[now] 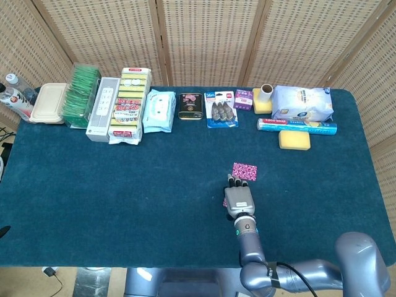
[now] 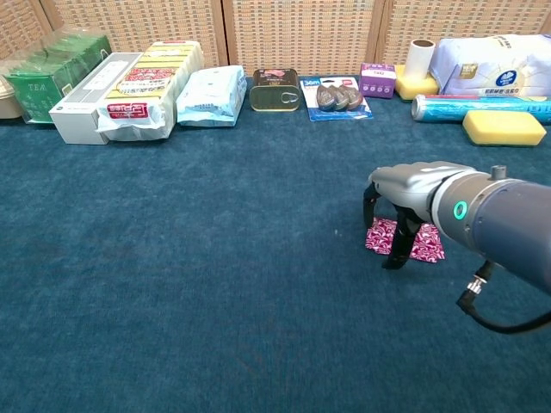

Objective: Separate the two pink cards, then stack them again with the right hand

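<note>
Two pink patterned cards lie apart on the dark blue table cloth (image 1: 124, 185). The far card (image 1: 244, 170) lies flat just beyond my right hand (image 1: 239, 199). The near card (image 2: 424, 243) sits under that hand, and the head view shows only a sliver of it. In the chest view my right hand (image 2: 405, 194) arches over the near card, fingers spread and pointing down, one fingertip (image 2: 397, 261) at the card's front left edge. Nothing is lifted. From the chest view the far card is hidden behind the hand. Of my left hand only a dark fingertip shows, at the head view's left edge.
Goods line the back edge: a green tea box (image 1: 82, 96), a white box (image 1: 102, 108), a sponge pack (image 1: 130, 104), wipes (image 1: 158, 111), a tin (image 1: 190, 106), a blister pack (image 1: 221, 109), a blue foil roll (image 1: 297, 125) and a yellow sponge (image 1: 294, 140).
</note>
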{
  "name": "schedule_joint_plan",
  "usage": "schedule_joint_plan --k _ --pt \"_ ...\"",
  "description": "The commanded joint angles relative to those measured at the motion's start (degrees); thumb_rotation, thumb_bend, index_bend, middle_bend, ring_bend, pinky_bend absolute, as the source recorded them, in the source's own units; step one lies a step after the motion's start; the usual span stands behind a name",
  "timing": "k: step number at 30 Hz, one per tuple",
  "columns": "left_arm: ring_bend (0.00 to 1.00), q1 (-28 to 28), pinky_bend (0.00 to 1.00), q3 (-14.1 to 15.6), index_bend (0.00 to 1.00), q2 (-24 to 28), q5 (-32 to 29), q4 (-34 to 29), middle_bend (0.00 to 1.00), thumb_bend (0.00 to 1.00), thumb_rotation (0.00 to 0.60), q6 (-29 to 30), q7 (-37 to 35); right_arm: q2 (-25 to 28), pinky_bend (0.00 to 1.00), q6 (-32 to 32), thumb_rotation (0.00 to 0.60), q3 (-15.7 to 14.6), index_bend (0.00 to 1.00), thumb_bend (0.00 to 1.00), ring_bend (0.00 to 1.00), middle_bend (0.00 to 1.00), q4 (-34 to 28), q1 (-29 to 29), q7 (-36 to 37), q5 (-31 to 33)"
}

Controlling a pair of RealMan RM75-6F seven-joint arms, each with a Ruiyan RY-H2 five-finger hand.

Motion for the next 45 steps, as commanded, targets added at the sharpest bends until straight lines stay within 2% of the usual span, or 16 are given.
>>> schedule_joint_plan --k 1,10,24,30,35,40,45 --pt "0.00 0.0 0.06 0.0 0.00 0.0 0.0 -0.1 0.00 0.10 0.600 -0.1 0.1 0.4 0.10 0.3 0.600 -0.1 0.33 0.27 0.00 0.00 -0.4 -0.1 -0.2 0.3" --pt "0.00 -0.1 0.06 0.0 0.00 0.0 -0.1 -0.2 0.00 0.10 0.600 -0.1 0.3 0.6 0.10 -0.5 0.600 -0.6 0.33 0.27 0.00 0.00 -1.9 -0.1 0.7 -1.8" --pt "0.00 0.3 0.06 0.0 0.00 0.0 -0.1 0.1 0.00 0.10 0.600 0.6 -0.1 -0.6 0.10 -0.2 0.600 -1.3 0.35 0.27 0.00 0.00 -0.2 0.2 -0.1 -0.2" --pt "0.00 0.2 0.06 0.0 0.00 0.0 -0.1 -0.1 0.00 0.10 0.600 0.4 0.3 0.4 0.10 0.2 0.600 -1.8 0.36 0.27 0.00 0.00 -2.0 -0.3 0.1 -0.7" --pt "0.00 0.2 0.06 0.0 0.00 -0.1 -0.2 -0.3 0.00 0.10 0.600 0.3 0.5 1.6 0.10 -1.2 0.600 -1.9 0.34 0.26 0.00 0.00 -3.8 -1.1 2.7 -3.7" --pt "0.00 0.1 0.06 0.0 0.00 -0.1 -0.2 -0.3 0.00 0.10 0.600 0.2 0.7 1.6 0.12 -0.2 0.600 -0.5 0.32 0.26 0.00 0.00 -1.6 -2.2 8.8 -11.8" --pt "0.00 0.2 0.06 -0.1 0.00 -0.1 -0.3 -0.3 0.00 0.10 0.600 0.3 0.8 0.5 0.12 0.8 0.600 2.7 0.32 0.26 0.00 0.00 3.5 -2.1 10.6 -12.6"
